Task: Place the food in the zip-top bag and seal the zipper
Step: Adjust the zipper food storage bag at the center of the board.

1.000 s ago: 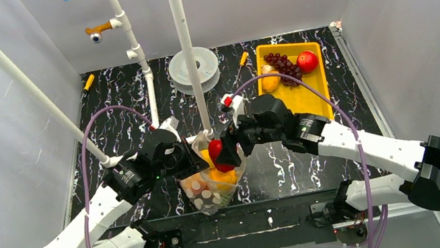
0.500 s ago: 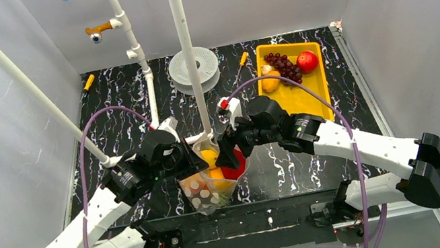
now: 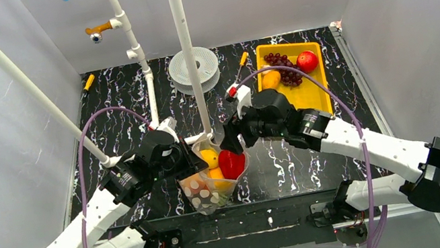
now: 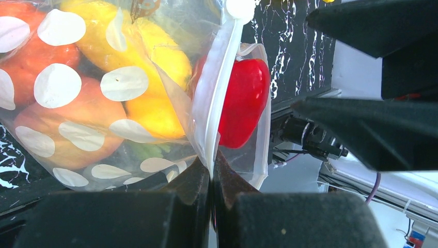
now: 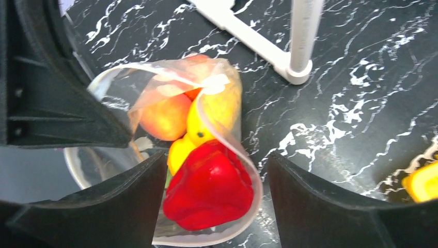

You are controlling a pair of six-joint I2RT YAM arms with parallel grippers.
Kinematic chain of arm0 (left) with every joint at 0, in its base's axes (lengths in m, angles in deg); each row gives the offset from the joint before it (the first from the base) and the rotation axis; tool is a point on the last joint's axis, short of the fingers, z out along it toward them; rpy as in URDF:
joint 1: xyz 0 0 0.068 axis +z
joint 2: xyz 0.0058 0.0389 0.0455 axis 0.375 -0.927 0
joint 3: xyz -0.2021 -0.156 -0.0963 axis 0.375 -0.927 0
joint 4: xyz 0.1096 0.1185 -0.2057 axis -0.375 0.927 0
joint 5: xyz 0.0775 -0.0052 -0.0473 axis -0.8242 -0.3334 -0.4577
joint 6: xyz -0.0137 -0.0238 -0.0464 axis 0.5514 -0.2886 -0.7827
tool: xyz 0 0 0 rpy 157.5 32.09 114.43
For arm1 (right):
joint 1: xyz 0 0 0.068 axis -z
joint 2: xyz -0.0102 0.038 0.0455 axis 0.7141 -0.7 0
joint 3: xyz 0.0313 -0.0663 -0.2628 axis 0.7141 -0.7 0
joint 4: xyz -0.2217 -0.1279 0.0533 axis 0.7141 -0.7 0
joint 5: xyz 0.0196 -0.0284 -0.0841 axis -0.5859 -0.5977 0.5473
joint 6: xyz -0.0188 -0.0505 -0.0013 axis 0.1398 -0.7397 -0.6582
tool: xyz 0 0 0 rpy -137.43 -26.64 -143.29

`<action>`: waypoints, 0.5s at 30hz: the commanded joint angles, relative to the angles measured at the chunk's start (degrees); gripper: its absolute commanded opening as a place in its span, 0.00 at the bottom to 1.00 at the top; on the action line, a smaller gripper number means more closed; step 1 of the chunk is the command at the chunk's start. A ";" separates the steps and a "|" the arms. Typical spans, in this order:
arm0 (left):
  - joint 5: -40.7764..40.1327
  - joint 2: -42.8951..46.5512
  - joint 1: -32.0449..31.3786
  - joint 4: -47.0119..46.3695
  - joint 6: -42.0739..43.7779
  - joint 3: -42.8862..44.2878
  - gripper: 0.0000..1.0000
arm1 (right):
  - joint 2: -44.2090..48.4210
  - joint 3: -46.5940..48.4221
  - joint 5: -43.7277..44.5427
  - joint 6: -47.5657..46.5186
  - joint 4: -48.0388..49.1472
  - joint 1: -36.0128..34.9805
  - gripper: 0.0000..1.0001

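The zip-top bag (image 3: 211,183) hangs open near the table's front edge, clear with white dots (image 4: 123,82). My left gripper (image 4: 212,166) is shut on its mouth edge, pinching the pale zipper (image 4: 219,88). Food lies inside: a red bell pepper (image 5: 209,191) on top, yellow fruit (image 5: 209,116) and an orange-red peach (image 5: 165,118) beneath. My right gripper (image 5: 217,160) hovers open just above the pepper, its fingers on either side and not touching it. From the top view the right gripper (image 3: 233,143) sits at the bag's far right rim and the left gripper (image 3: 192,164) at its left.
A yellow tray (image 3: 317,99) at the back right holds purple grapes (image 3: 282,66), a red apple (image 3: 306,61) and a yellow-orange fruit (image 3: 271,79). White pipe posts (image 3: 188,54) stand right behind the bag, with a white round disc (image 3: 194,68) farther back.
The right gripper let go of the red bell pepper, which dropped into the bag. The right gripper has since drawn back a little. The left grip has held still.
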 commanded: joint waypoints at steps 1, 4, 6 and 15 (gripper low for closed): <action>-0.17 1.45 -0.04 -0.15 -0.10 -0.63 0.00 | -1.33 3.41 -1.98 -3.54 -1.93 2.94 0.77; 0.04 1.53 -0.10 -0.11 -0.12 -0.72 0.00 | -4.55 5.21 -5.83 -7.53 -2.92 4.02 0.75; 0.04 1.62 -0.09 0.07 -0.03 -0.64 0.00 | -6.69 7.15 -8.07 -8.43 -3.51 4.41 0.69; -0.31 2.04 -0.10 0.62 -0.10 -0.61 0.00 | -13.28 9.83 -17.34 -8.23 0.60 4.23 0.64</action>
